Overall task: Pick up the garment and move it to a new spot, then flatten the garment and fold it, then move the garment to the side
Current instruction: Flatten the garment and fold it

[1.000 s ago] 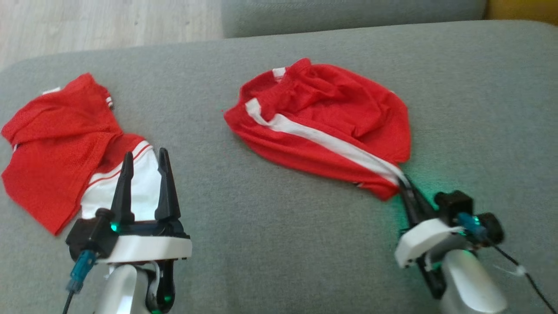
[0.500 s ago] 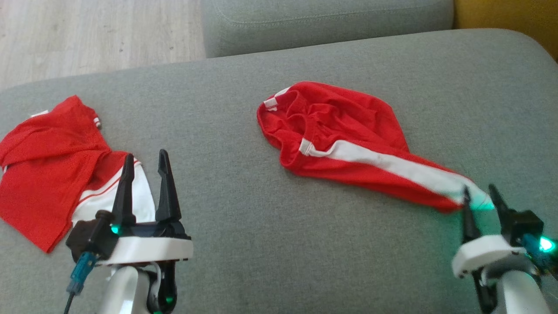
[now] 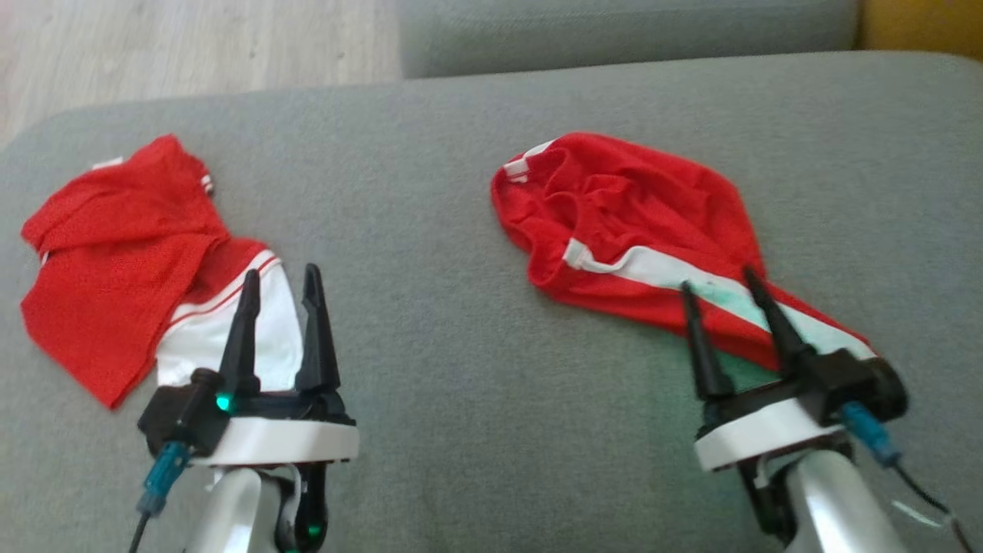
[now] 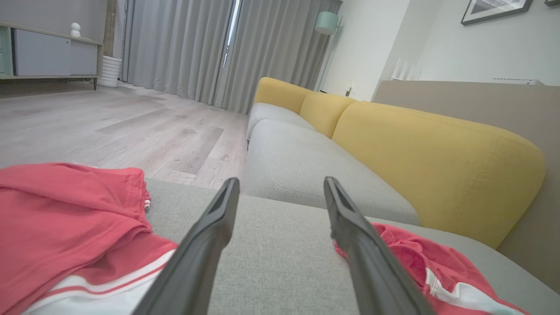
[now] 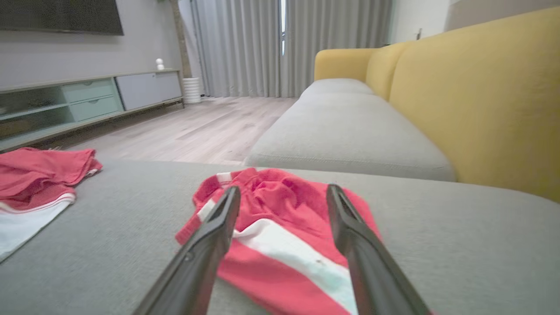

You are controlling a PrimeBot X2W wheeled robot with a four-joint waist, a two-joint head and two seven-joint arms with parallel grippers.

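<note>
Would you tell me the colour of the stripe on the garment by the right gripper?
The stripe is white; best in the head view.

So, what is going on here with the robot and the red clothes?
A two-armed robot is working at a grey sofa. Its right gripper is open over the near end of the crumpled red shorts, not gripping them. Its left gripper, also open, is by a red and white shirt. Nothing is held, and the shorts are not yet flattened or folded.

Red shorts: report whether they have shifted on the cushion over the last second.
Yes. The red shorts slid toward the robot's right, widening the gap to the red-and-white garment lying at the left.
</note>
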